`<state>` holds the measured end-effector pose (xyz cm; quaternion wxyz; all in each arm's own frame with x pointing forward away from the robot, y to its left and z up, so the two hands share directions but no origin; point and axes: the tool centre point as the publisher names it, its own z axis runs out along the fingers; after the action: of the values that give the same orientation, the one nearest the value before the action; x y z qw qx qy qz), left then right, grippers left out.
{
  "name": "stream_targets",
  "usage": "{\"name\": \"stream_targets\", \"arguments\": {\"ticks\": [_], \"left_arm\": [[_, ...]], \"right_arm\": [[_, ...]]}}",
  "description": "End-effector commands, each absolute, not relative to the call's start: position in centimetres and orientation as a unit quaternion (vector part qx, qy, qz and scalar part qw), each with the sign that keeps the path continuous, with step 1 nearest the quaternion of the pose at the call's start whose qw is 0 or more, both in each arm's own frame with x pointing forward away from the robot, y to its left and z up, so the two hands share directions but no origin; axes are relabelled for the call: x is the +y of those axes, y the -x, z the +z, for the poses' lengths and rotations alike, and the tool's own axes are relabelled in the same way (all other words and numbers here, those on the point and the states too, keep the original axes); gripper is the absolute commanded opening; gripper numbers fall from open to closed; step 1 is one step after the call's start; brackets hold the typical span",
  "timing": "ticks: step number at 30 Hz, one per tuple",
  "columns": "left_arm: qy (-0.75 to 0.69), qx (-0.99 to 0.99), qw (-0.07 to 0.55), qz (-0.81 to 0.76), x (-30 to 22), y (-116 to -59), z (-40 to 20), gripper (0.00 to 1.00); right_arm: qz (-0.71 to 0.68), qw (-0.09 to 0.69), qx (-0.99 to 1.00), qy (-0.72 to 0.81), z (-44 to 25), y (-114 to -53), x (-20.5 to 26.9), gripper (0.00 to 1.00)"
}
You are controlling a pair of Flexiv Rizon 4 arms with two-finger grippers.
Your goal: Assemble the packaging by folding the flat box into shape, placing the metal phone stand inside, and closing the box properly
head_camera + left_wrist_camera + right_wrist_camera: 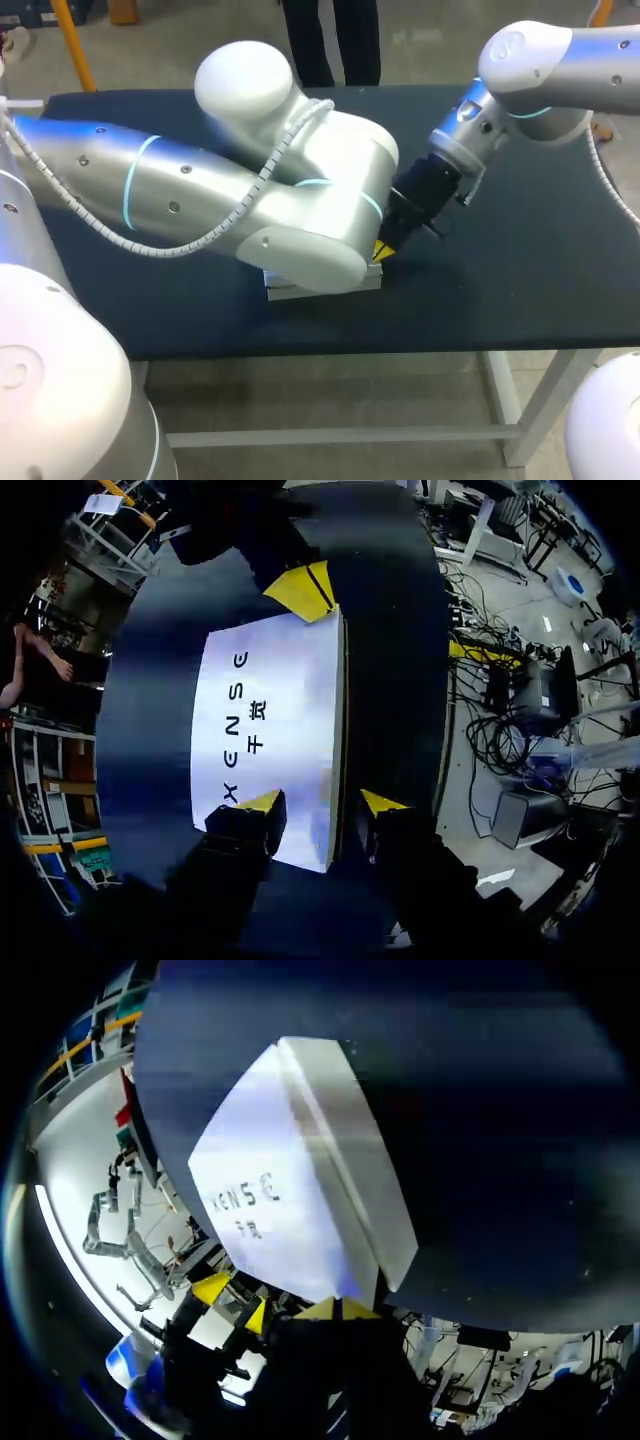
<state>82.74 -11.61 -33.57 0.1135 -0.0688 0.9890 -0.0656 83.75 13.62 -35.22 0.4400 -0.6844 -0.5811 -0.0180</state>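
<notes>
Box [322, 287] lies on the worktop [520, 270]. In the head view it is largely hidden under the left arm [250, 190], and its white front side shows. The right end effector [384, 252] stands at the box's right end.

Left wrist view: the left end effector [322, 802] is moderately spread and holds nothing. One tip sits over the printed top face, the other just beside the long side wall. The right end effector's tips meet at the far end of the box.

Right wrist view: the tips are together against the near end. A top face and a side face are visible.

The phone stand is not visible. The step is judged to be squaring or closing the box. The next move requires steady bracing while the end is pressed home.
</notes>
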Motion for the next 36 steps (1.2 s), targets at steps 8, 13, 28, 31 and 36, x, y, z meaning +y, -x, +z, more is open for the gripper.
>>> {"name": "stream_targets", "arguments": {"ticks": [8,13,28,31,36], "left_arm": [[0.059,0.979,0.078,-0.177,-8.9,-83.5,-32.3,0.00],[0.071,0.978,0.045,-0.190,-8.9,-84.4,-33.8,0.00],[0.090,0.977,0.020,-0.190,-8.5,-84.3,-35.4,0.00],[0.092,0.977,0.020,-0.189,-8.5,-84.1,-35.5,0.00],[0.095,0.978,0.024,-0.186,-8.5,-83.9,-35.6,0.00]], "right_arm": [[-0.014,0.440,-0.581,0.684,-35.4,-84.0,14.0,0.00],[-0.013,0.440,-0.581,0.684,-35.4,-84.0,14.0,0.00],[-0.015,0.435,-0.578,0.690,-35.7,-83.9,13.8,0.00],[-0.015,0.433,-0.577,0.692,-35.8,-83.9,13.8,0.00],[-0.016,0.428,-0.575,0.697,-36.0,-83.8,13.8,0.00]]}}
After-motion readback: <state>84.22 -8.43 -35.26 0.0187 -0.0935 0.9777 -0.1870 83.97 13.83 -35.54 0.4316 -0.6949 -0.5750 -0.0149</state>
